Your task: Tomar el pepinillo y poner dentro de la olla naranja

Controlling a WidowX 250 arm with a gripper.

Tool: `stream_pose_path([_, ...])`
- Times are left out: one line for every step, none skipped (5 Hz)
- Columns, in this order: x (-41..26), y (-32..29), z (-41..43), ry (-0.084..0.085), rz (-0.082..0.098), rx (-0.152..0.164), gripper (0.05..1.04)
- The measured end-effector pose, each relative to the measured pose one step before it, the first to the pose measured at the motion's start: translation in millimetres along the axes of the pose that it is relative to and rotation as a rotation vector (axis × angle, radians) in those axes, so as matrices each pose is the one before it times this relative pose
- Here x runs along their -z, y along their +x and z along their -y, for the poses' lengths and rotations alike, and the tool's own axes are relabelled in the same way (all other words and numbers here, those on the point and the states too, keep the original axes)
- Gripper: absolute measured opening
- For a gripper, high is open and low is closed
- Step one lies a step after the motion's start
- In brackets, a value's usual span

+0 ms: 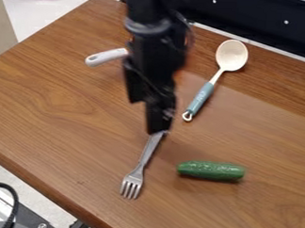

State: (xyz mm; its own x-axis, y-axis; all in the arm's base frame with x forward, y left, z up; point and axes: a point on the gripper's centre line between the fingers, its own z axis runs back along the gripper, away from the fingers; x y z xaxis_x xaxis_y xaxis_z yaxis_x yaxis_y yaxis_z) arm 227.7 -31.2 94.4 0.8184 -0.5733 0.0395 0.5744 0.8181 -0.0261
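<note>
On the wooden table [61, 108], we found the pickle [211, 170] lying on its side, below and to the right of the black gripper [159, 128] as the camera saw it, near it but clearly apart. Its long axis ran nearly level across the view, from left to right, so its left end was the nearer to the gripper.

State of gripper: whether wide or narrow, we could not tell. We noted no contact with the pickle.

The fork [133, 180] lay tines down-view, its handle end just by the gripper's tip; whether the two touched, we could not tell. The ladle-like spoon [207, 92] lay up-view of the pickle, well apart from it. A pale handle [108, 57] stuck out from behind the arm [151, 52]; we took this for the pot, mostly hidden.

Our judgement: the approach called for a shift toward the pickle's middle, then a grip across its narrow width. Sliding over too low risked dragging the fork, and a grip at the near end risked rolling or swinging the pickle.
</note>
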Motion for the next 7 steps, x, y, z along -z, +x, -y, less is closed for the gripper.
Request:
stream_pose_path([7.52, 16.42, 16.95, 0.0003, 0.0261, -0.0145, 0.999])
stream_pose_path([18.33, 9.11, 12.4, -0.0125, 0.0189, 0.0162, 0.999])
stream_pose_path([18.36, 4.46, 6.11, -0.0324, 0.0201, 0.0518, 0.999])
stream_pose_path([0.93, 3.08, 2.43, -0.0175, 0.021, 0.048, 0.999])
stream_pose_path([-0.52, -3.14, 0.21, -0.0206, -0.0175, 0.0254, 0.999])
stream_pose_path([6.95, 0.23, -3.62, 0.0354, -0.0015, 0.0224, 0.999])
stream_pose_path([0.48, 1.19, -2.4, 0.0226, 0.0025, 0.0169, 0.999])
